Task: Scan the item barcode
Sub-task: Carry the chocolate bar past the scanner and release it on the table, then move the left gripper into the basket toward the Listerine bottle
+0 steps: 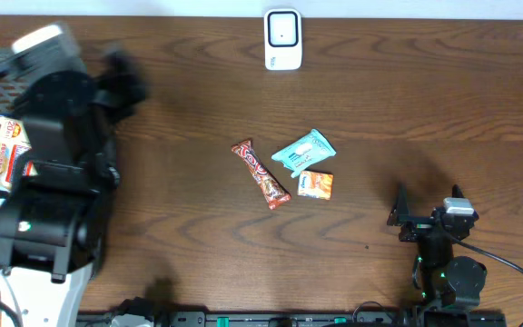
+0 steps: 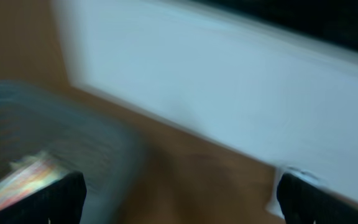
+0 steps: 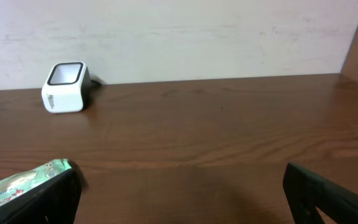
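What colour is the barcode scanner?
The barcode scanner is white with a dark-rimmed window; right wrist view shows it best.

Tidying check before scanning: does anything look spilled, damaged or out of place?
Nothing stands out. The candy bar, teal packet and orange packet lie close together centrally, none visibly torn; the scanner stands upright at the far edge.

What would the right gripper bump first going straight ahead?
Likely nothing nearby: the right gripper faces bare table, with the scanner and teal packet off to its left. Beyond is only the wall.
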